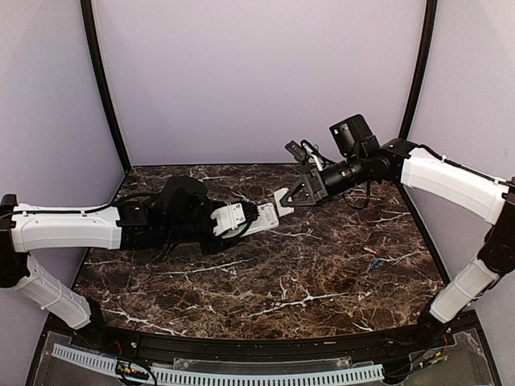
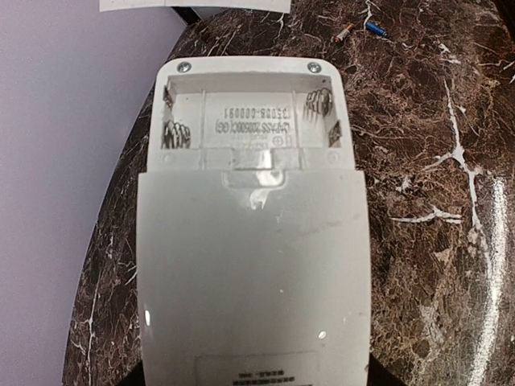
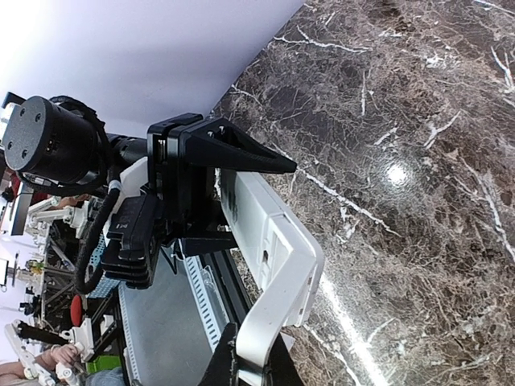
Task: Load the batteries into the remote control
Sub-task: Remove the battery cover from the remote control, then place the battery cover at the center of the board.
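Now, clamped with the left gripper (image 1: 248, 217): closed across the width of the remote control (image 2: 253, 241), held above the surface (image 1: 265, 305) left of centre, back turned to the left wrist camera. Pinched in the right gripper (image 3: 251, 366): pressed together on a thin white plate (image 1: 284, 198), just beside the remote's far right end; unclear whether touching it.

On the remote's back, toward that end, an open battery compartment (image 2: 249, 121), holding coil springs (image 2: 175, 135) at its two sides. Inside, two lines of raised code, upside down in the left wrist view, too faint to read with certainty. At the end corners, two screws (image 2: 183, 67). Near the gripped end, a printed label (image 2: 249, 374), too small to read.

Farther out on the dark marbled surface, to the right and nearer than both grippers, a blue battery (image 1: 374, 262) beside a tan slim cylinder (image 2: 344, 33), both lying flat, well apart from the remote.
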